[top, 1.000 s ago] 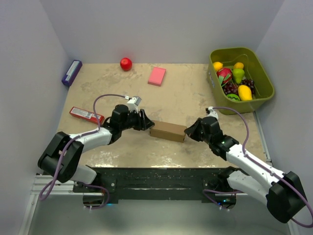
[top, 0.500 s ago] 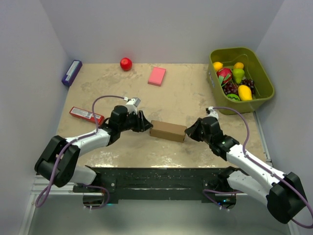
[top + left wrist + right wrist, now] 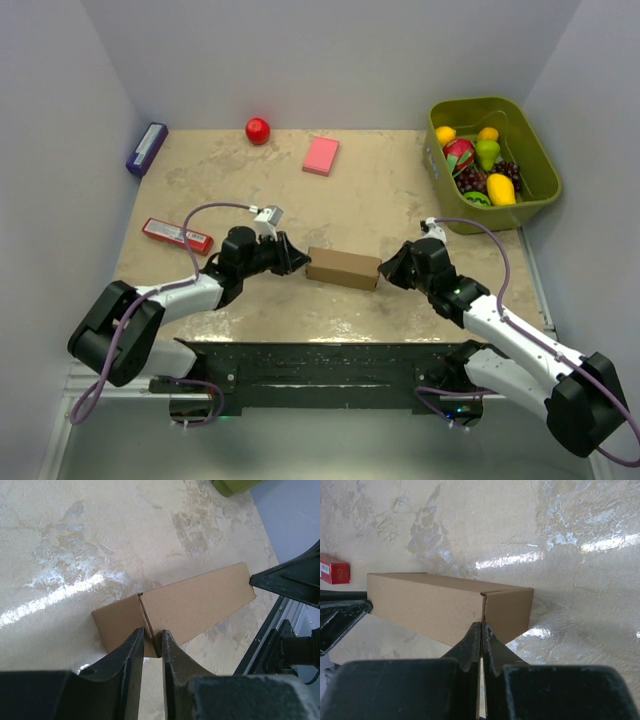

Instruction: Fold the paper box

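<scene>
The paper box [image 3: 343, 268] is a small closed brown carton lying on the table between my two arms. My left gripper [image 3: 297, 260] is at its left end. In the left wrist view, that gripper [image 3: 152, 632] has its jaws a narrow gap apart, with nothing between them, tips against the box [image 3: 200, 605] near a corner seam. My right gripper [image 3: 383, 268] is at the box's right end. In the right wrist view it [image 3: 482, 625] is shut and empty, its tips touching the box [image 3: 425, 605] at the vertical corner seam.
A green bin [image 3: 540, 170] of toy fruit stands at the back right. A pink flat block [image 3: 321, 155] and a red ball [image 3: 258, 130] lie at the back. A purple box [image 3: 147, 148] lies at the far left and a red packet [image 3: 177, 235] beside my left arm.
My left gripper's jaws have narrowed and the left wrist has shifted slightly nearer and lower. The box and the right arm have stayed put.
</scene>
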Robot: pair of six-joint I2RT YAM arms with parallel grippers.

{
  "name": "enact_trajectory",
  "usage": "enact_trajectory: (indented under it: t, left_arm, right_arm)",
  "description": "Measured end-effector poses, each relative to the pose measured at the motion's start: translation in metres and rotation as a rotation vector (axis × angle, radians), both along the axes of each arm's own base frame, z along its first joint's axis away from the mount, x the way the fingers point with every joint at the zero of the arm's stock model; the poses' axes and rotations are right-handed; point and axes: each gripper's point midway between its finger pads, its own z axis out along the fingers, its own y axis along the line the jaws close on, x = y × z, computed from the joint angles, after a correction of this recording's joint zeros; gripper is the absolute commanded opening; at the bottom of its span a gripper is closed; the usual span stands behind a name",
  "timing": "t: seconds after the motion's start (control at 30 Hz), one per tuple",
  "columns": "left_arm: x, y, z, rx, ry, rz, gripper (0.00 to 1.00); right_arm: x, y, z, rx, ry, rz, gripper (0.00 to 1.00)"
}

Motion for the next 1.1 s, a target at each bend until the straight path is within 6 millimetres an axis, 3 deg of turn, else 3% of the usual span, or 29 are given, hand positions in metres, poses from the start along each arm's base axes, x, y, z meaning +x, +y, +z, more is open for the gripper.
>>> enact_trajectory:
  t: [0.2,0.33,0.5,0.67,0.83,1.1]
  left_arm:
    - [-0.006,0.002,0.000,-0.017,-0.023,0.014,0.24]
    - [-0.003,0.002,0.003,-0.004,-0.016,0.017,0.40]
    - [0.001,0.005,0.002,0.058,0.021,0.026,0.53]
    - [0.004,0.008,0.011,0.095,0.027,0.035,0.65]
    - [0.011,0.007,0.027,0.091,-0.017,0.045,0.66]
    - [0.011,0.003,0.009,0.086,-0.003,0.027,0.59]
  right_arm:
    - [-0.003,-0.001,0.003,-0.019,-0.008,0.018,0.02]
    - [-0.003,-0.004,0.002,-0.067,0.010,0.038,0.09]
    - [-0.007,-0.008,-0.003,-0.122,0.052,0.059,0.26]
    - [-0.003,-0.007,0.015,-0.120,0.022,0.069,0.38]
    - [0.000,-0.004,0.033,-0.094,-0.026,0.071,0.40]
    - [0.002,0.001,0.012,-0.122,0.035,0.091,0.40]
